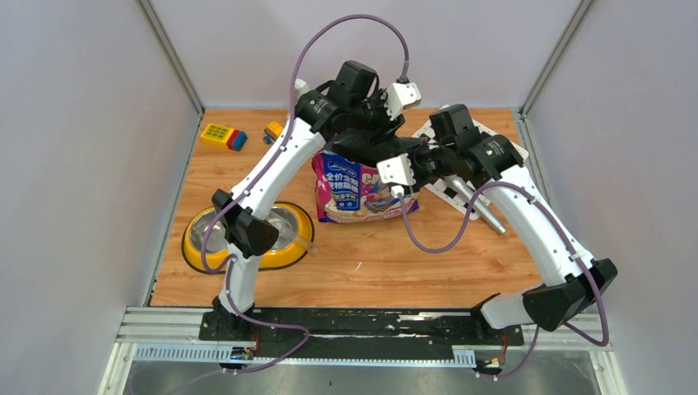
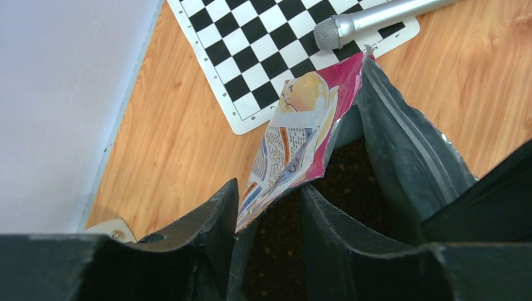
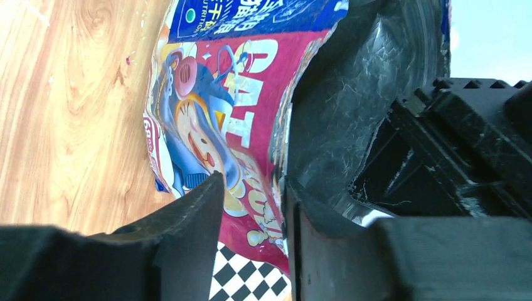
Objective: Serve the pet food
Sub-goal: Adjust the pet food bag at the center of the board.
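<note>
The glossy pink-purple-blue cat food bag (image 1: 355, 191) stands in the middle of the table with its mouth open. In the left wrist view, dark brown kibble (image 2: 349, 170) shows inside it. My left gripper (image 2: 268, 185) reaches over the bag top (image 1: 368, 146). Its jaws stand apart astride the bag's wall (image 2: 295, 135), one finger outside and one inside. My right gripper (image 3: 251, 185) is at the bag's right top corner (image 1: 387, 169). Its jaws also stand apart, with the printed front wall (image 3: 219, 119) between them, against the right finger.
The yellow double steel-bowl feeder (image 1: 298, 247) sits front left, partly behind my left arm. A chessboard mat (image 1: 444, 193) with a silver microphone (image 1: 487, 216) lies right of the bag. Toy blocks (image 1: 222, 136) lie at the back left. Walls close in both sides.
</note>
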Robot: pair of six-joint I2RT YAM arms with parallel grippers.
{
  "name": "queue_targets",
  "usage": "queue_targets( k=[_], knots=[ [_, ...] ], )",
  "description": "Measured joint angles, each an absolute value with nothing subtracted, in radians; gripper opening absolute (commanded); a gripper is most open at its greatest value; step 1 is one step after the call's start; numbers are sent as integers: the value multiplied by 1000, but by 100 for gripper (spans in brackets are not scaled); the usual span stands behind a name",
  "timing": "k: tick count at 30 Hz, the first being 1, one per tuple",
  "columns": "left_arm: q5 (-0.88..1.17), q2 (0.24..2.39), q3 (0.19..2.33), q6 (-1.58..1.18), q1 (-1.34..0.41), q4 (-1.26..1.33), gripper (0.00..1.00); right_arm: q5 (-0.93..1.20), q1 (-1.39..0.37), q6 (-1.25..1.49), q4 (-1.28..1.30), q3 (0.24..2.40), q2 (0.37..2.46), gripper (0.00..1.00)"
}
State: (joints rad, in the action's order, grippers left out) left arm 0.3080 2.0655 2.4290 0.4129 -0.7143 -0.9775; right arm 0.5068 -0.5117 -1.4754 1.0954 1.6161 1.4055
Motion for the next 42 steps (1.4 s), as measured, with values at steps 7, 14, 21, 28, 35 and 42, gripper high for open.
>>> queue_targets(
  k=[7,14,21,28,35,42],
  knots=[
    [275,2084,2446,424,-727,-975,23,527,-512,-1470,1073,1617,1401,6],
    [161,2090,2444,395,-739,-936,0,523,-514,-1468,1072,1617,1401,0],
    [53,2090,2420,340,-754,-886,0,511,-519,-1458,1075,1622,1399,0],
    [6,2090,2411,308,-757,-855,74,512,-523,-1435,1084,1630,1399,63],
    [-9,2039,2380,322,-738,-833,100,547,-566,-1417,1072,1632,1399,76],
    [15,1966,2369,389,-730,-912,100,551,-611,-1385,1046,1655,1445,76]
  ],
)
